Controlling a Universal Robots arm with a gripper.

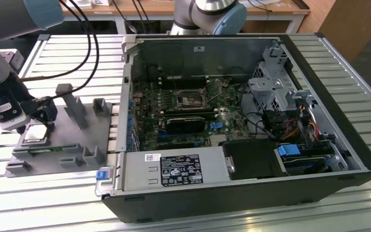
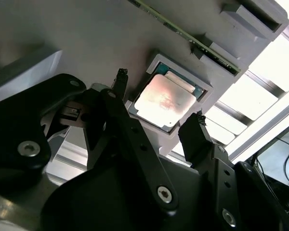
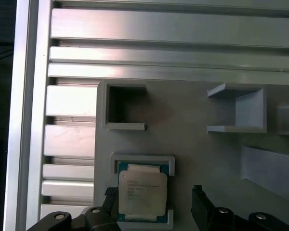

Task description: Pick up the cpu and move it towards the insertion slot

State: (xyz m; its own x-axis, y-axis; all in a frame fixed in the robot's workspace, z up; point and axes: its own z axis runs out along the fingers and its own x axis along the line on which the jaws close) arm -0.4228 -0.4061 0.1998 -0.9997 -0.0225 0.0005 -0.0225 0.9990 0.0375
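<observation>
Nothing is lifted yet, the pincer (image 2: 160,96) hangs released astride the chip (image 3: 142,192) sitting in its grey tray (image 3: 183,144), well apart from the socket (image 1: 191,98) in the computer case (image 1: 250,205).

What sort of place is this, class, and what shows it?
Probably a robotics lab bench for computer assembly: an open computer case lies on a slatted metal table, and the open gripper straddles the cpu in a grey fixture.
</observation>
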